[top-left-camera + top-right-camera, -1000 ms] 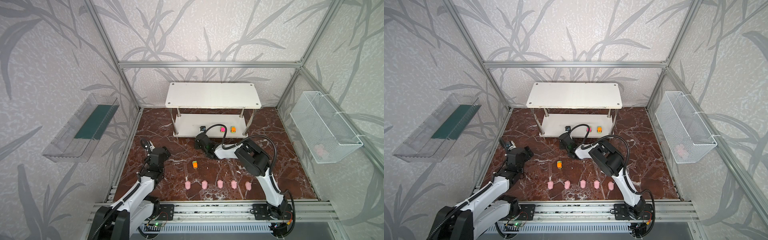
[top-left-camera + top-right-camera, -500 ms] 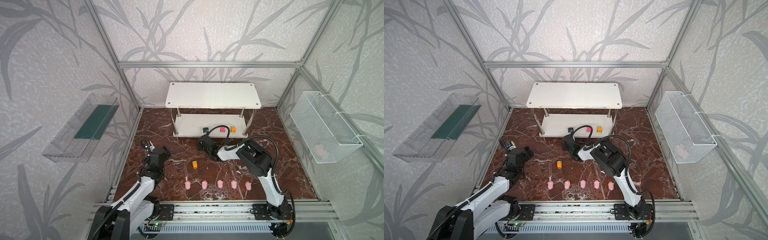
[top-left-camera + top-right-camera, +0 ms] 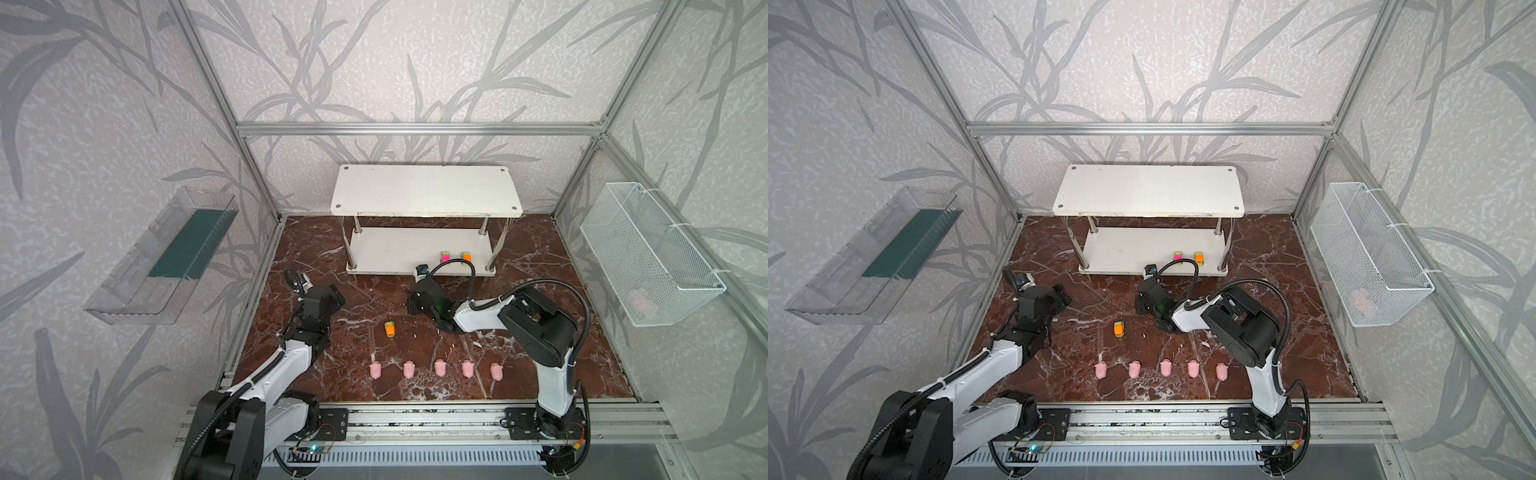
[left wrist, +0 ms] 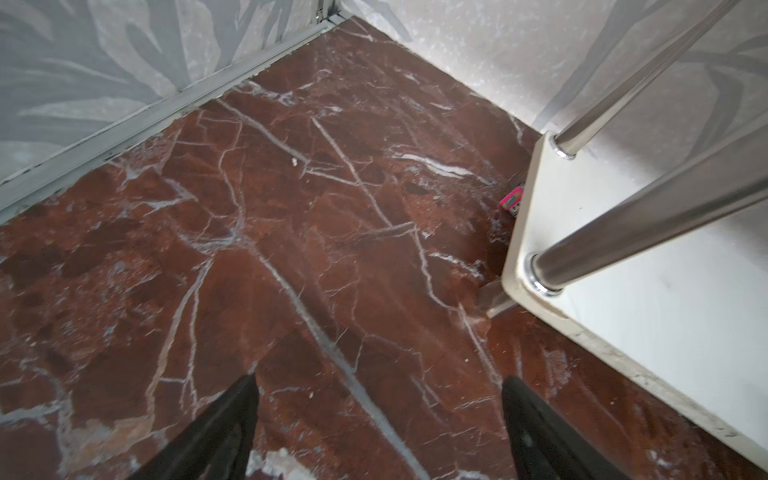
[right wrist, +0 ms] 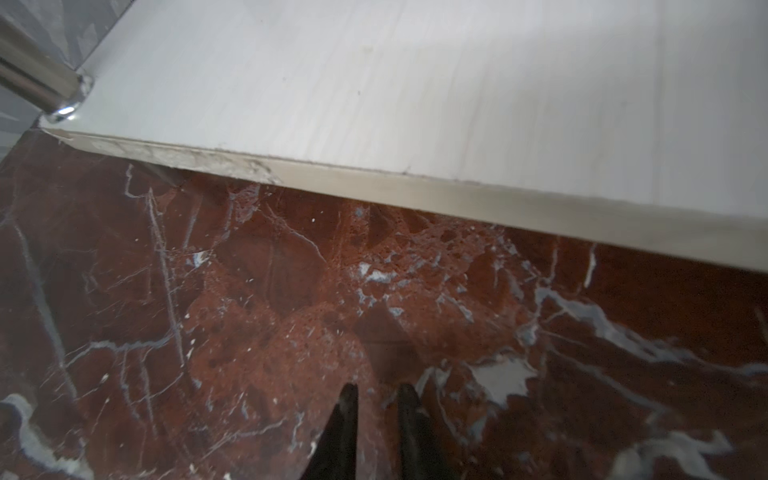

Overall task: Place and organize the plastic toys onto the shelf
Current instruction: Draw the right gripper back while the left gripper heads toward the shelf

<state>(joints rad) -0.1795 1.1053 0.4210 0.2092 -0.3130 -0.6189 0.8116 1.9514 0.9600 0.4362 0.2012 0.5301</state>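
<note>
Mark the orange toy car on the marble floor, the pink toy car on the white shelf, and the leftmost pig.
Orange plastic toy car (image 3: pixel 390 328): top view, roof.
Pink plastic toy car (image 3: pixel 445 257): top view, body.
Leftmost pale-pink plastic pig (image 3: pixel 376 370): top view, back.

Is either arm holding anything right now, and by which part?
Nothing is held. The left tool stands open and empty; the right tool is almost shut with nothing between its tips.

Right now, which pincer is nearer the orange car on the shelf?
Right. The right pincer is at the front of the shelf, near the orange car; the left pincer is past its left end.
</note>
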